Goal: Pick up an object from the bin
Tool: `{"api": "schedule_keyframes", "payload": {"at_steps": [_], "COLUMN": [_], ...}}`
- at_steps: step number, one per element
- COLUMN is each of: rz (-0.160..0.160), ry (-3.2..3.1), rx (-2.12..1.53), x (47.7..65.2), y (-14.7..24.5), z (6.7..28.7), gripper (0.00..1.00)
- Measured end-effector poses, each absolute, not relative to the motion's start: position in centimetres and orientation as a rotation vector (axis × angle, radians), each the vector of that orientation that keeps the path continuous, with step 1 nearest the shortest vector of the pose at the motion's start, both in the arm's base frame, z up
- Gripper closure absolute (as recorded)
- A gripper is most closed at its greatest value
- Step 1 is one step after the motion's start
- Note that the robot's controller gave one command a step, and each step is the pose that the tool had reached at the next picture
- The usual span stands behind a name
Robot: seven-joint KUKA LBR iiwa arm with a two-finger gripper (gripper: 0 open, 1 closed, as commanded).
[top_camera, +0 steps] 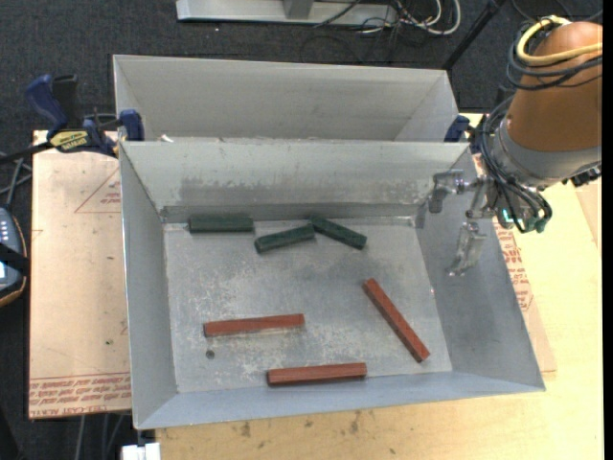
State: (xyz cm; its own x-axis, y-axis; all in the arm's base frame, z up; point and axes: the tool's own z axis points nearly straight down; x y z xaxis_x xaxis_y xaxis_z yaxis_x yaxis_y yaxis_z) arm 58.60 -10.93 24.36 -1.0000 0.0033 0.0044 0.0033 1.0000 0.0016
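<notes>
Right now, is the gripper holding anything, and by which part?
Nothing is held. The gripper hangs open over the bin's right wall, nothing between its fingers; the nearest red bar lies apart.

Vantage: you look down on the grey bin [287, 103] from above, tilted somewhat toward its far wall.
Facing: far wall at your top, arm [560, 84] reaching in from your right.
Range: the whole bin fits, with a margin around it.

Grey bin [287, 175] with green bars [284, 240], red bars [254, 326]
</notes>
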Motion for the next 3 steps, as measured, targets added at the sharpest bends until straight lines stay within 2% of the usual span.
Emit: {"api": "schedule_keyframes", "payload": {"at_steps": [1,2,3], "rz": [0.0,0.002,-0.001], "ry": [-3.144,-3.15,-3.14], "rx": [-0.001,-0.001,0.066], "x": [58.7,59.6,55.1], "y": [-10.9,-10.2,-6.5], "z": [24.7,19.5,17.3], "gripper": [0.0,0.0,0.0]}}
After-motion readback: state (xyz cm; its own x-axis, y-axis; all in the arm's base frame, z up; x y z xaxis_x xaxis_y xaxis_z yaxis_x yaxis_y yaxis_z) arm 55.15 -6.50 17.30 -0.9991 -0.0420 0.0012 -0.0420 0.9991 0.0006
